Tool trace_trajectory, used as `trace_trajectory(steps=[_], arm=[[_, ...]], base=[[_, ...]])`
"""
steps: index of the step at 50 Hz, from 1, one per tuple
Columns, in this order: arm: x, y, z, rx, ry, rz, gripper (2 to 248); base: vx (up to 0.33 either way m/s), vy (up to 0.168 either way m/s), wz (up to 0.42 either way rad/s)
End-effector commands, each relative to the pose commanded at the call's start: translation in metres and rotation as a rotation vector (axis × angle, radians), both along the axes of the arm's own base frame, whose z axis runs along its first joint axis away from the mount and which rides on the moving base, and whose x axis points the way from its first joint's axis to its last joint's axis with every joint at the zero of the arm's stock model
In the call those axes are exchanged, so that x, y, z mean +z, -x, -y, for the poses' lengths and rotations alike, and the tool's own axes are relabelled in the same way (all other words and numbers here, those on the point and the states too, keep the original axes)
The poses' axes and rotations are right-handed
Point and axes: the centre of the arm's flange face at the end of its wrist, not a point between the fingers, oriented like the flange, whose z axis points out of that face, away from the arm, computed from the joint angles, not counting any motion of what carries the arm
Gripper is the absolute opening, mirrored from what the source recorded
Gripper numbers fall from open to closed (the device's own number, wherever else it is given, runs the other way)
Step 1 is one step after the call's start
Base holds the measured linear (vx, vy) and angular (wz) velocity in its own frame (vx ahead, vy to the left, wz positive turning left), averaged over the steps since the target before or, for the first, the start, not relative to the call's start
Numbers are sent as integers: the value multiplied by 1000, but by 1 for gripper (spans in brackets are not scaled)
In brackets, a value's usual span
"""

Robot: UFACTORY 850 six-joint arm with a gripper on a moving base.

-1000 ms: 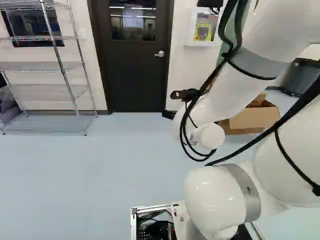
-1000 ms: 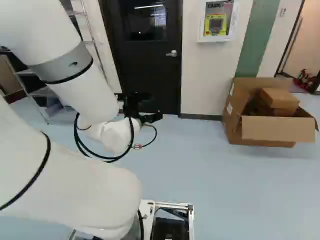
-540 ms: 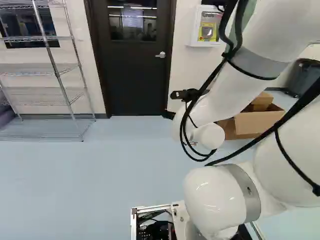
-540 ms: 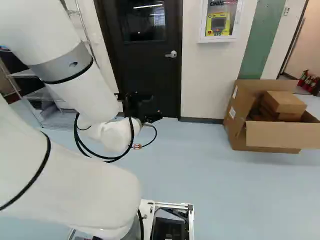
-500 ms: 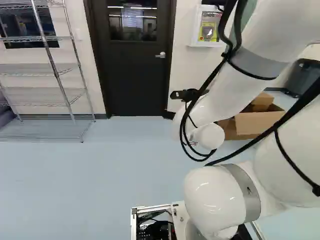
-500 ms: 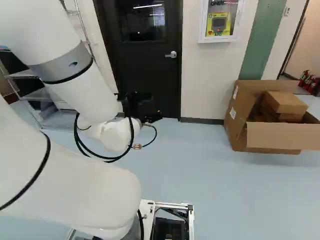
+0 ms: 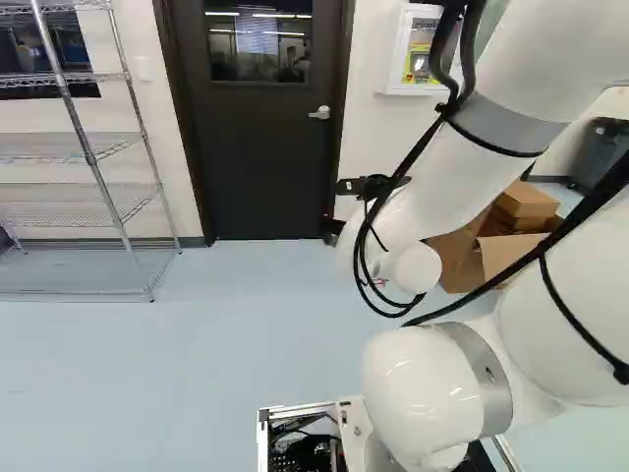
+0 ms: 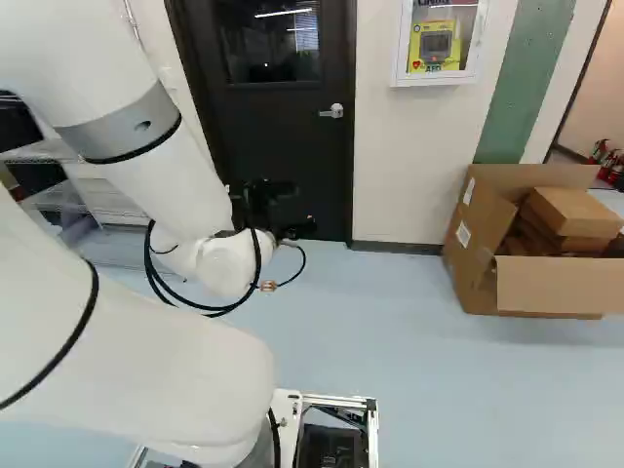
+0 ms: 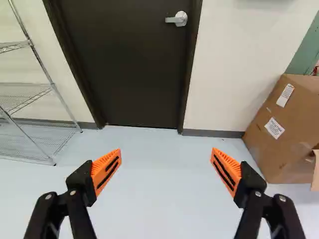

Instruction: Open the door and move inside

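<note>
Shelving of open chrome wire (image 7: 69, 202) at the left of the left base view, against the pale wall. Next to the right, a dark brown door with a glazed upper panel (image 7: 260, 177), closed in its dark frame. On its right side, well above the pale blue floor (image 7: 197, 364), a silver metal lever handle (image 7: 320, 112), long axis roughly level, free end pointing toward the shelving side. Then the white jointed arm (image 7: 423, 388), bearing the black two-fingered gripper with orange pads (image 9: 166, 151): released, spread wide, nothing between the pads. Farther right, a white wall cabinet with a yellow device inside (image 8: 435, 49), and a brown open cardboard box (image 9: 281, 129) on the floor.

Handle ahead of the gripper, well apart from it, nearly on its centre line, and by judgement higher. Opening spread along the lever's length rather than across it, so probably a need to drive closer, raise the wrist, then press down from above or roll for a grip. Some risk of sliding off the free end or knocking the door face.
</note>
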Motion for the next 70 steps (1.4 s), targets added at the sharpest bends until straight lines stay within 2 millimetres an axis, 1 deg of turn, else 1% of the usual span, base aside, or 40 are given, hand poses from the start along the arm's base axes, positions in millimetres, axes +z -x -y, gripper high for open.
trace_trajectory(steps=[24,59,70], arm=[[0,0,0,0,0,0,247],[0,0,0,0,0,0,247],[0,0,0,0,0,0,247]], base=[[239,47,-33],[213,67,-30],[219,64,-156]])
